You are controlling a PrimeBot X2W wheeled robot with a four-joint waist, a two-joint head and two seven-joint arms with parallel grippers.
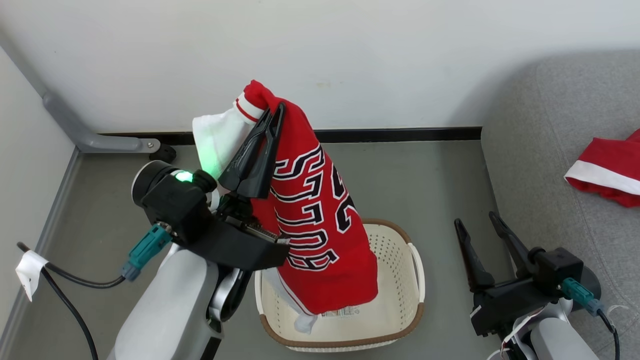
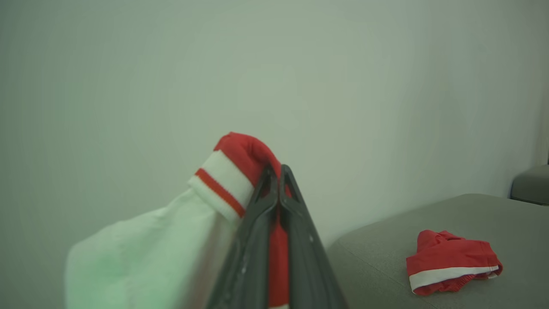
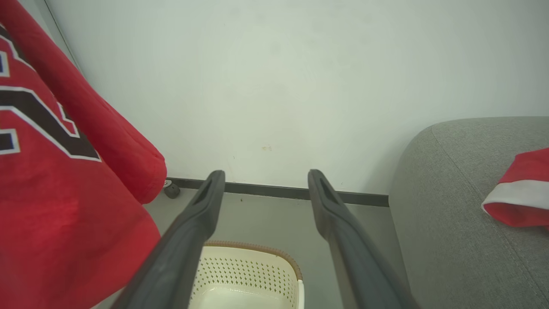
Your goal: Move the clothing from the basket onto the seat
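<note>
Jersey (image 1: 320,225) over basket (image 1: 397,280), maybe touching it, garment (image 1: 607,172) on seat (image 1: 545,150)

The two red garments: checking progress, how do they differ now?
The red jersey with black-and-white lettering hangs from the shut left gripper over the cream perforated basket; the red white-striped garment lies crumpled on the grey seat. The jersey hangs long; the striped garment is bunched. Both are red.

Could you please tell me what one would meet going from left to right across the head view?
In order: black cable with a white tag → left tool, shut on the jersey → right tool, open → red garment with a white stripe, lying on the seat. The basket overlaps the jersey, so it is left out.
</note>
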